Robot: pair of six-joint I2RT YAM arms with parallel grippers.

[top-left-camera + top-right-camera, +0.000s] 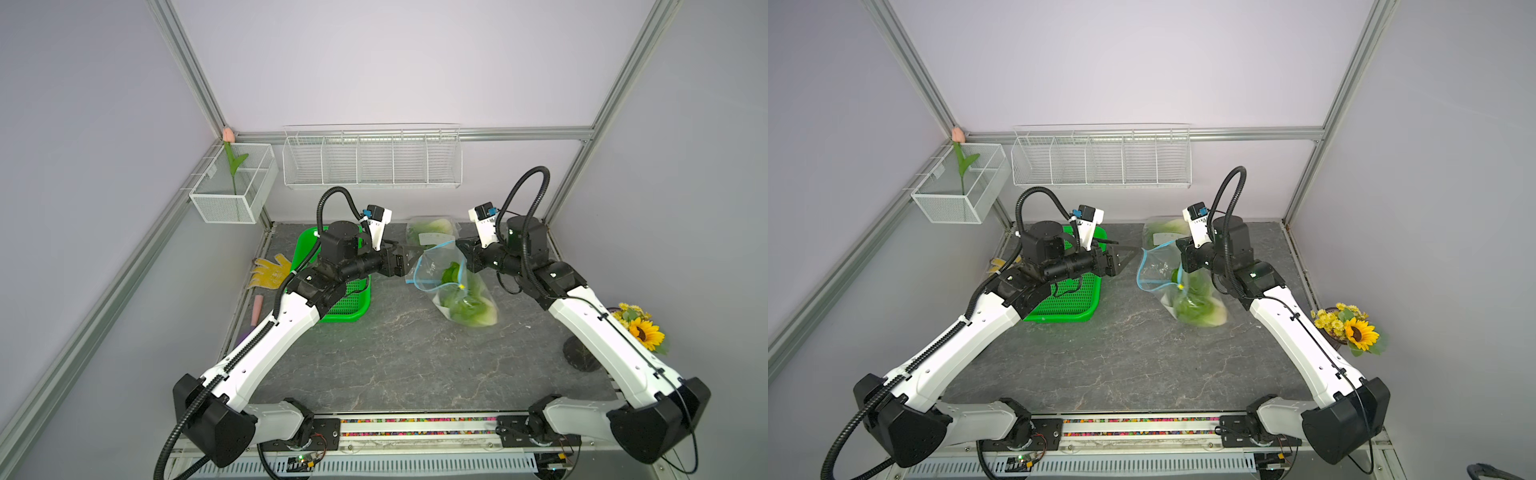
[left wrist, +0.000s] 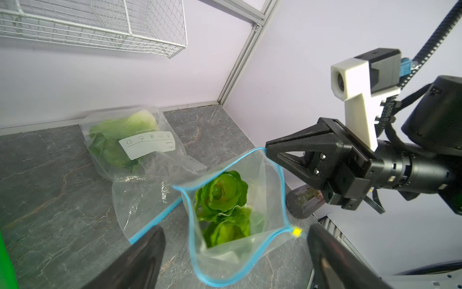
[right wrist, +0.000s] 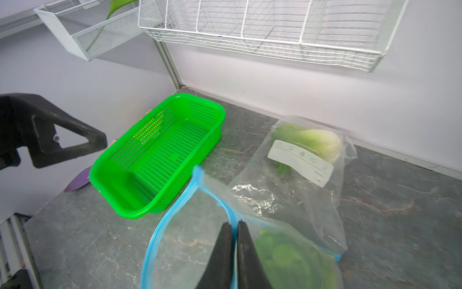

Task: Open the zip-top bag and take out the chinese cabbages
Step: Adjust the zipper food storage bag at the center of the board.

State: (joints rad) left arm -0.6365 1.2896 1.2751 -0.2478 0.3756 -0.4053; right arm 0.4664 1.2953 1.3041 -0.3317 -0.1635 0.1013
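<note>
Right claw (image 3: 232,224) pinching blue rim of zip-top bag (image 2: 225,260), left claw (image 2: 235,232) spread beside its open mouth, chinese cabbages (image 2: 222,192) inside

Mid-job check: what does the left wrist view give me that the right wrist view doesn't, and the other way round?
Left wrist only: a clear look into the open mouth at the chinese cabbages, plus the yellow slider at the zip's end. Right wrist only: the whole green basket, with nothing in it; here the cabbages show only through the plastic. Both: the zip-top bag, its blue rim pinched by the shut right gripper, and a second labelled bag behind it.
</note>
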